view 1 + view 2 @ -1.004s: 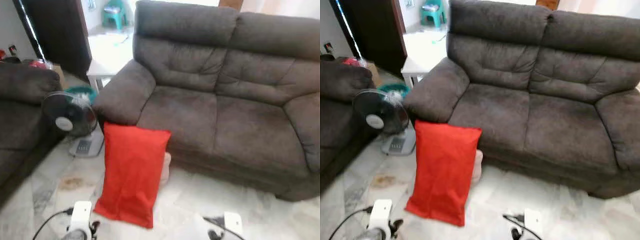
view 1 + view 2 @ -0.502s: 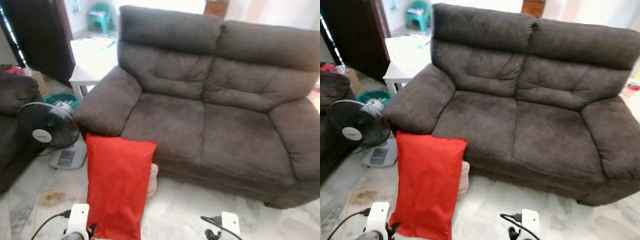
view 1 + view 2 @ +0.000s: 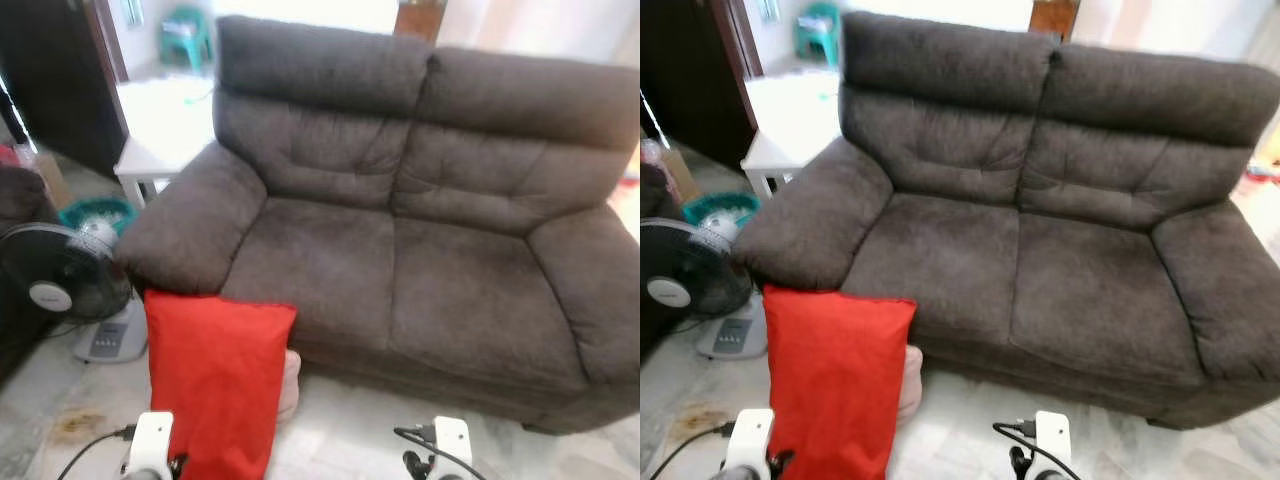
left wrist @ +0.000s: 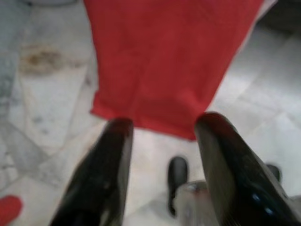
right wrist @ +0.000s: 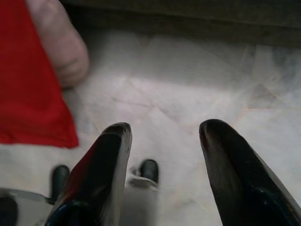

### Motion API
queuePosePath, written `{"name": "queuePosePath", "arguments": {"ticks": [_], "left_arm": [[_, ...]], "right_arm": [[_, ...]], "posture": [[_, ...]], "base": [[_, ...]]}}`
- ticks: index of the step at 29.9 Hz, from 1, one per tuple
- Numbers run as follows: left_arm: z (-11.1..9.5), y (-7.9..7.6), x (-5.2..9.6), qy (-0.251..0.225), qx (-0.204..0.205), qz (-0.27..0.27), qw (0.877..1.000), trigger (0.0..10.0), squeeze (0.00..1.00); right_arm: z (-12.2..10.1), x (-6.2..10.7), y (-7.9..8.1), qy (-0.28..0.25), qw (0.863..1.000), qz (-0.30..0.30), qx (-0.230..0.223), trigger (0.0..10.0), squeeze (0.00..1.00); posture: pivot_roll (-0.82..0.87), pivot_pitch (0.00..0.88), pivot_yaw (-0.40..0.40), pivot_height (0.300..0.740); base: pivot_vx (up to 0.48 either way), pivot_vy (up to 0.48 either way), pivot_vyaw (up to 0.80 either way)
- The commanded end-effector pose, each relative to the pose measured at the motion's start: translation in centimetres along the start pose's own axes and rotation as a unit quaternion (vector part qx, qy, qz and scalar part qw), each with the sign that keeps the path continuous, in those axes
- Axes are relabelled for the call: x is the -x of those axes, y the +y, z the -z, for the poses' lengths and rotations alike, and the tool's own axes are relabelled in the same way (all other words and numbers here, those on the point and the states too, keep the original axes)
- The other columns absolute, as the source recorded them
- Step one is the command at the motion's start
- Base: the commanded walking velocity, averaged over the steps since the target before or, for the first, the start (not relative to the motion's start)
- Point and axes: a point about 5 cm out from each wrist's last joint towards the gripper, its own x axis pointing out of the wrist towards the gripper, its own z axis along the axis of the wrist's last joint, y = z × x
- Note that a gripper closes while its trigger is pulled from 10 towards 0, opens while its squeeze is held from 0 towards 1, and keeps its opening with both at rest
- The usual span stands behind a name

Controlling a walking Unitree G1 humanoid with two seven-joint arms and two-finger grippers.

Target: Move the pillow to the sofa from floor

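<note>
Leaning against the sofa front, red pillow stands on the floor | my left claw gapes empty just short of it | right claw open, empty

One red pillow, with one pinkish cushion tucked behind it. One full sofa with two seat cushions and two back cushions, plus the edge of a second sofa off to the side. One fan, one white side table, one teal basket, one teal stool. Two grippers: left and right, two black fingers each.
</note>
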Motion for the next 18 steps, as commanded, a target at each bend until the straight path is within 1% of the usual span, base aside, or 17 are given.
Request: {"name": "queuePosePath", "arguments": {"ticks": [1, 18], "left_arm": [[1.35, 0.53, 0.31, 0.02, 0.004, -0.008, 1.0, 10.0, 0.0], [1.31, 0.54, 0.32, 0.016, 0.007, -0.01, 1.0, 10.0, 0.0]], "right_arm": [[-0.42, -0.1, 0.21, -0.006, 1.0, -0.001, -0.002, 10.0, 0.0], [-0.4, -0.1, 0.24, -0.005, 1.0, -0.004, 0.0, 10.0, 0.0]], "posture": [[0.12, 0.0, -0.066, 0.74], [0.12, 0.0, -0.066, 0.74]], "base": [[0.0, 0.0, 0.8], [0.0, 0.0, 0.8]]}}
